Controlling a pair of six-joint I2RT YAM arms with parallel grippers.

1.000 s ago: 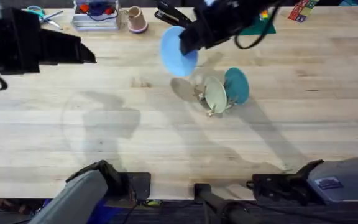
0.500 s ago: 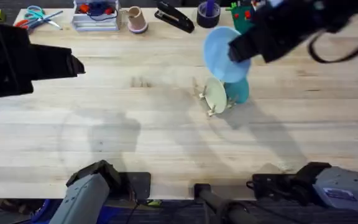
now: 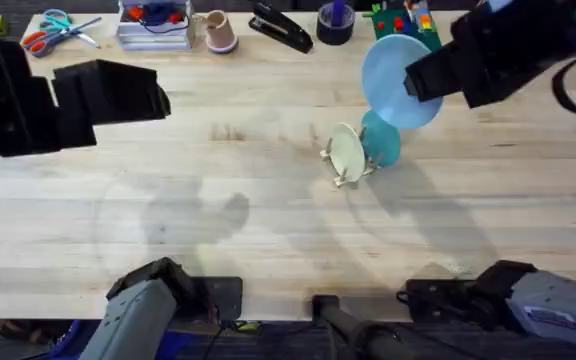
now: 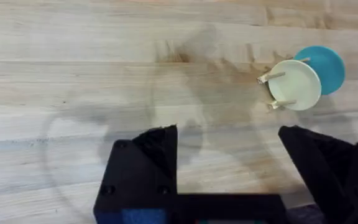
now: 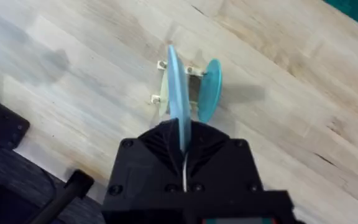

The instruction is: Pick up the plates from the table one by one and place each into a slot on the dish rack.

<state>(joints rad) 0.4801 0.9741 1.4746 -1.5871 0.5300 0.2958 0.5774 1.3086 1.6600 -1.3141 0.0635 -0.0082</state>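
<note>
**Desk:** What can't we make out at the right claw (image 5: 184,140)?

**Photographer:** Its black fingers are clamped tight on the light blue plate (image 3: 400,80), and the housing covers the plate's near rim. In the wrist view the plate (image 5: 178,99) stands edge-on, a thin blade rising straight out from between the fingers. From overhead the arm covers its right edge.

**Desk:** And the plate's heading?

**Photographer:** It is upright, held on edge above the table (image 3: 268,230). Seen from the wrist, its long line runs directly away from the claw, toward the dish rack (image 5: 161,81) beyond and below the fingertips. Overhead it shows as a broad oval, face turned toward the camera.

**Desk:** The rack itself?

**Photographer:** Mostly hidden. A cream plate (image 3: 347,152) stands on edge in it, and only a few dowel ends poke out at that plate's sides. A teal plate (image 3: 382,140) stands just behind the cream one, partly covered by it and, from overhead, by the blue plate's lower rim. I cannot tell how many slots are free.

**Desk:** The left claw (image 4: 229,155)?

**Photographer:** Spread wide, nothing between the fingers, only bare planks. The rack sits well beyond it, off toward its right finger. Overhead that arm is a large dark blur at the frame's left side.
</note>
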